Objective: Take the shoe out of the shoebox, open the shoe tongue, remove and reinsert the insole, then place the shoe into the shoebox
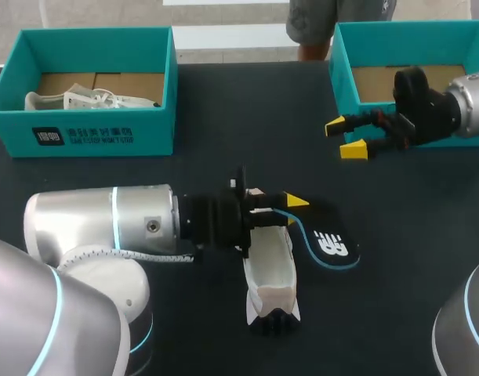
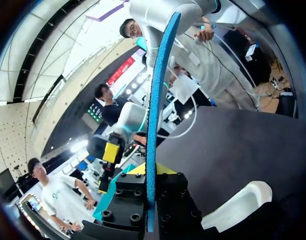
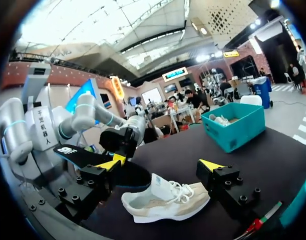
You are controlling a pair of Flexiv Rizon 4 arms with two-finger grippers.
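At the far left a teal shoebox [image 1: 82, 137] held a second pale shoe [image 1: 90, 100]. Nearer the middle, the left tool [image 1: 280, 210] was clamped on one end of the dark insole [image 1: 329, 243], whose free end reached out beside the white shoe [image 1: 270, 266] lying loose on the counter [image 1: 184, 180]. The right tool [image 1: 347, 138] hung with its fingers apart, well away by the empty shoebox [image 1: 341, 74]. To my eye nothing steadied the shoe, so pushing the insole in could shove it along. The insole could also buckle or slip from that end-grip.

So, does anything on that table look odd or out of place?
Only the black insole with a blue edge: it is out of the white and beige sneaker, pinched in the left hand. That fits the task, and nothing looks damaged.
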